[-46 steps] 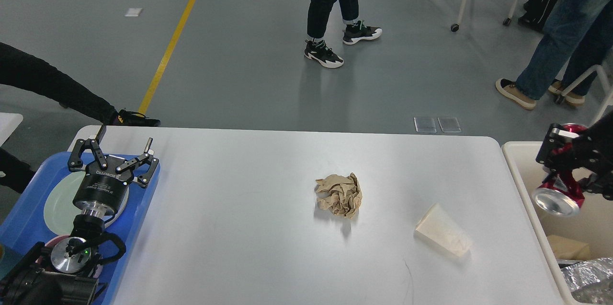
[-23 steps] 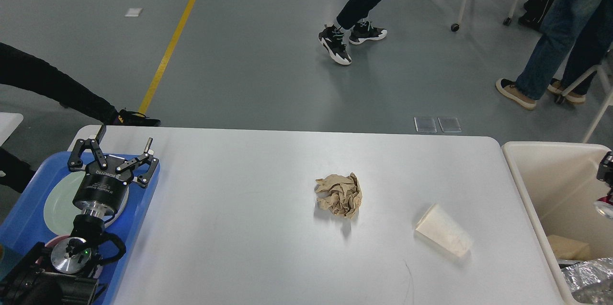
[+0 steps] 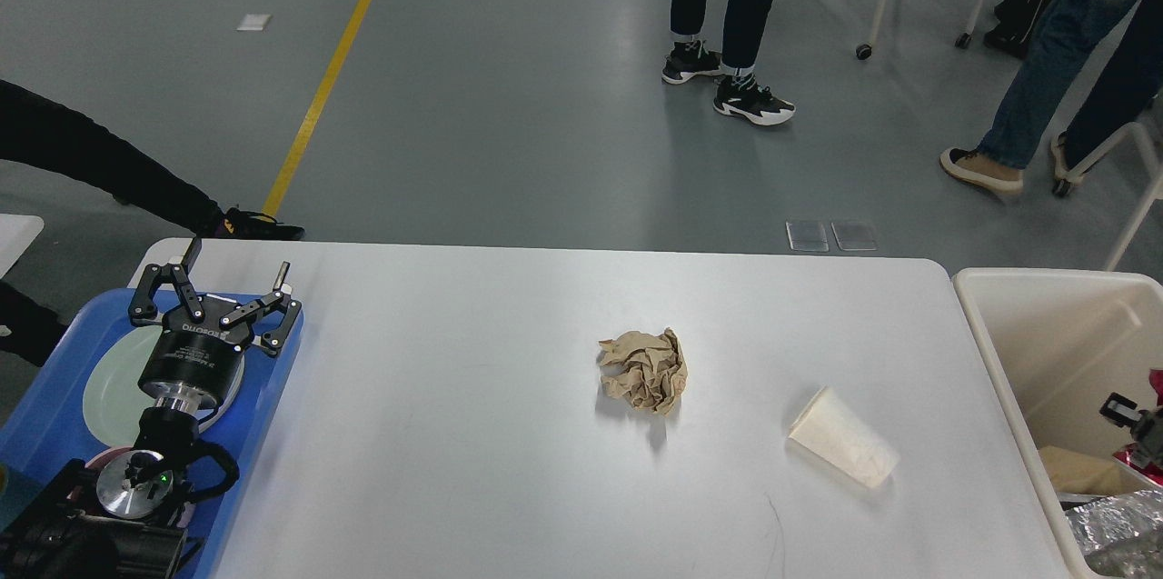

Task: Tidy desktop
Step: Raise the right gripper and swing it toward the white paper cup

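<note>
White desktop (image 3: 454,434) fills the lower middle of the frame. Two pieces of litter on it: a crumpled brown paper ball (image 3: 643,370) at centre, and a white paper cup (image 3: 843,449) on its side, lower right of centre. The cup's long axis runs diagonally, one end pointing upper left and the other lower right; which end is the mouth I can't tell. Ball and cup are near each other but apart.

Left gripper (image 3: 218,288) hangs over the blue tray (image 3: 45,434) at lower left, fingers spread, holding nothing. A pale plate (image 3: 109,388) sits in the tray under it. Right gripper (image 3: 1131,420) is only a small dark bit at the right edge, down inside the beige bin (image 3: 999,334), beside something red (image 3: 1147,458); can't tell if it is clenched or released. Foil (image 3: 1104,520) and a tan scrap (image 3: 1077,474) lie in the bin's lower corner.

Key relation: the cup lies close to the bin side, well apart from the left gripper, so the right arm is judged the nearer one. It would need to come up left out of the bin and grip across the cup's diagonal axis.
</note>
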